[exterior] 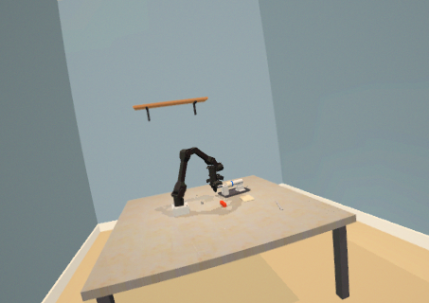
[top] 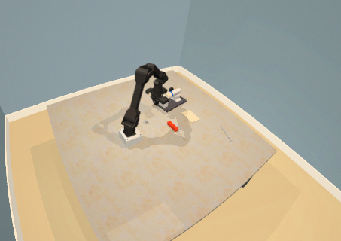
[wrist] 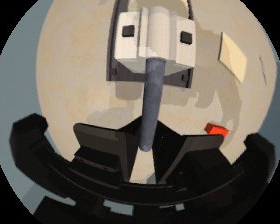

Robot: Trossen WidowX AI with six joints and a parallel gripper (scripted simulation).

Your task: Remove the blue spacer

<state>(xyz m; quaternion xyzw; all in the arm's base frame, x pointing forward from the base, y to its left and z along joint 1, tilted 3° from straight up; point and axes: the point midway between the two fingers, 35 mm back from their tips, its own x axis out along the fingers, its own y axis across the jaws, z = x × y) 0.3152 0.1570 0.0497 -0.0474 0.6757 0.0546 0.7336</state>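
Note:
The grey shaft (wrist: 153,95) sticks out of a white bearing block (wrist: 128,47) (top: 164,105) (exterior: 225,190) toward the arm. My gripper (wrist: 147,119) is shut on its free end. The blue spacer (top: 172,93) (exterior: 232,183) is still up on the shaft line, against the big white housing block (top: 177,92) (exterior: 240,182). A cream part (top: 168,95) (exterior: 227,185) sits on its arm side; separate spacers cannot be made out there. The dark base plate (top: 181,102) (exterior: 247,190) carries the blocks. The spacers are out of the wrist view.
A red-handled tool (top: 172,126) (exterior: 223,204) (wrist: 216,129) lies in front of the fixture. A pale yellow pad (top: 190,116) (exterior: 247,198) (wrist: 233,56) lies beside the plate. A thin grey rod (top: 226,133) (exterior: 279,206) lies farther right. A small grey piece (top: 146,121) (exterior: 202,203) lies near the arm's base.

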